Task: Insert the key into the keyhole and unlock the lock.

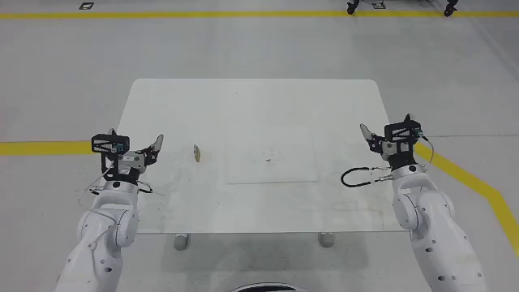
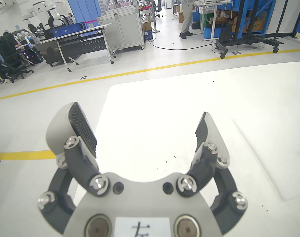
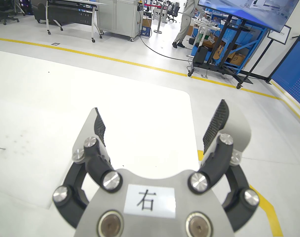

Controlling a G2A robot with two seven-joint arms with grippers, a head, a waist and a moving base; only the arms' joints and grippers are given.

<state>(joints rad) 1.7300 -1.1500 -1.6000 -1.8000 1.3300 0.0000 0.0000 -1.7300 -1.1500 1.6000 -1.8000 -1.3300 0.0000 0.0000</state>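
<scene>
Counter (image 1: 251, 97): left jaws at 9 o'clock edge, right jaws at 3 o'clock, both wide open, empty. Brass item, likely lock (image 1: 196, 153), 8 o'clock. Tiny speck, maybe key (image 1: 272, 160), near centre. Risk: flat key slips pinch.

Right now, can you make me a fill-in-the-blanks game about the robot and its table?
The left gripper and the right gripper are both ____.
Each gripper holds ____.
The small yellowish object on the table lies nearer the ____ gripper.
The table's top is coloured ____.
Missing words: open, nothing, left, white.
</scene>
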